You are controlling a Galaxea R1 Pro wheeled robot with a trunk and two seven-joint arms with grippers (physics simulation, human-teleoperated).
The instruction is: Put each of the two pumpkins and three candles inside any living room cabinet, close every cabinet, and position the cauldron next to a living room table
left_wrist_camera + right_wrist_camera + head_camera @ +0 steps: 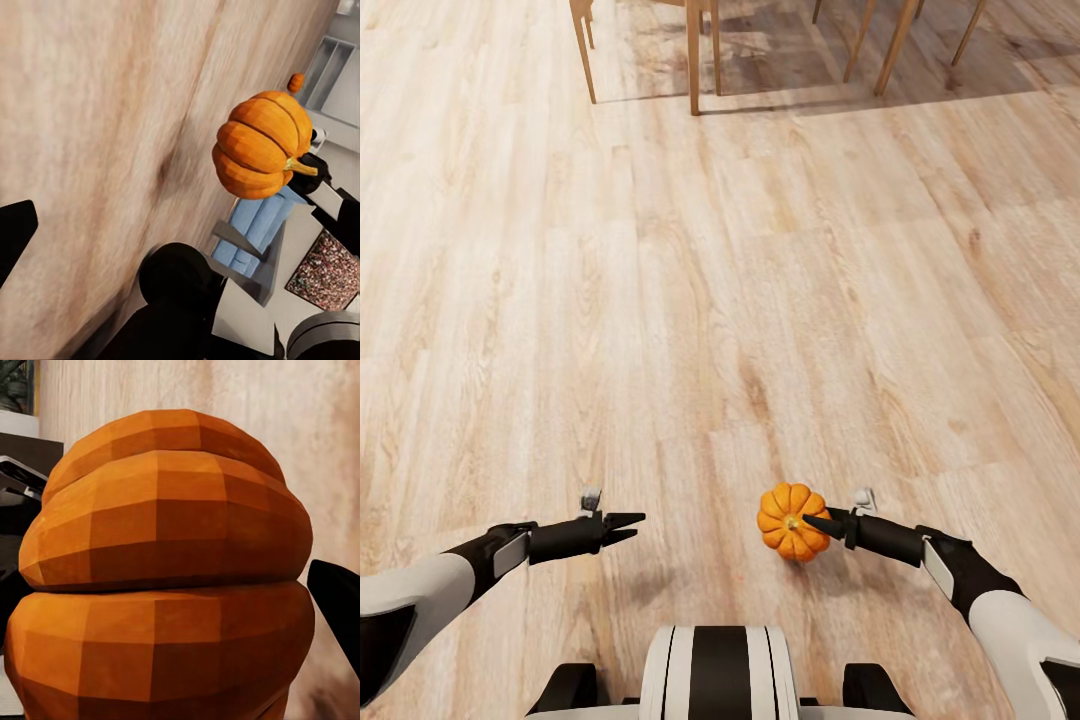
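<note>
One pumpkin (792, 520) is clamped in the right gripper (818, 522), lower centre-right over wood floor (760, 300), w/ left gripper (632, 526) fingers slightly apart & empty, a second pumpkin (295, 82) small upper right in left wrist view; a cabinet in sight there too, but stowing, candles, cauldron prob. all left.

Pale wood floor (760, 300), wooden chair legs (695, 60) beyond.

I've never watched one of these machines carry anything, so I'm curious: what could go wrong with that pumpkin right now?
1. The right tool pinches the round, ribbed pumpkin at its side, up off the wooden floor, so it could slip out and roll away.
2. Chair legs stand ahead; driving close could bump them and jolt the grip.
3. The left tool is empty, so nothing backs up the hold.
</note>
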